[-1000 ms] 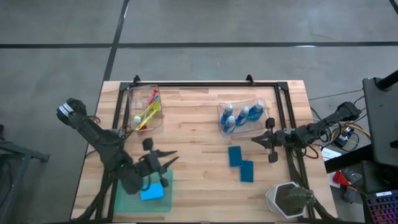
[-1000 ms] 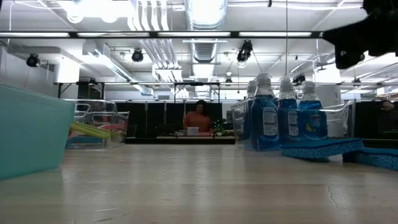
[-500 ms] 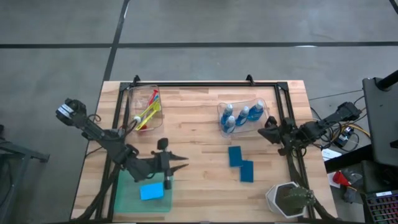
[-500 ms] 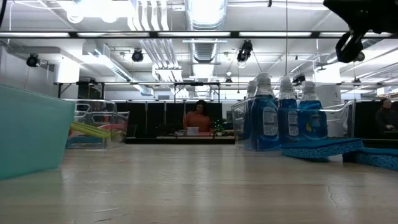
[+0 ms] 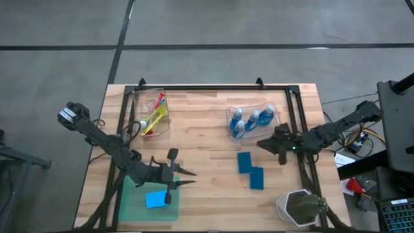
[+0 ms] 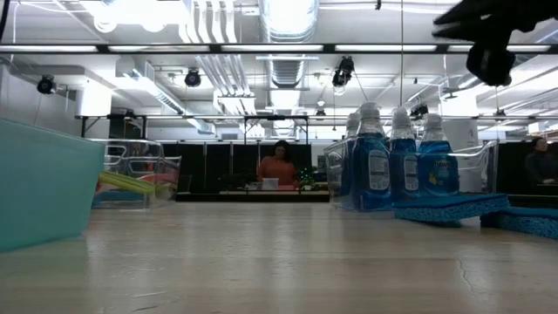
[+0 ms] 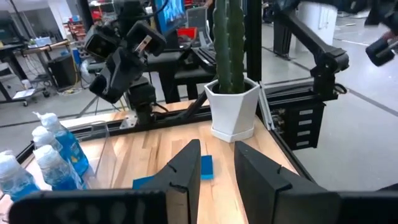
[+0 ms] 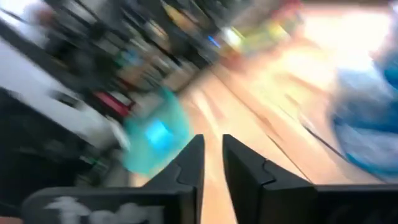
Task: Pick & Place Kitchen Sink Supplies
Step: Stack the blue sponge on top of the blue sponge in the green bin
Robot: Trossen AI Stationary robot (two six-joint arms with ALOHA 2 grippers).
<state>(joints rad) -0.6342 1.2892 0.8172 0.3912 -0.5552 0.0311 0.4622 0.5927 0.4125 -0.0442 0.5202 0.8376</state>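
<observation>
On the pale wooden table we see a clear bin at the far left holding the thin brushes, a second clear bin at the far right holding the blue bottles, two blue sponges lying flat just in front of that bin, and another blue sponge in the green tray at the near left. The left gripper hangs over the tray's right edge with its fingers a little apart and nothing between them. The right gripper hovers just right of the two sponges, near the bottle bin, its fingers likewise slightly parted and empty, while a white faceted pot with a cactus stands at the near right corner.
</observation>
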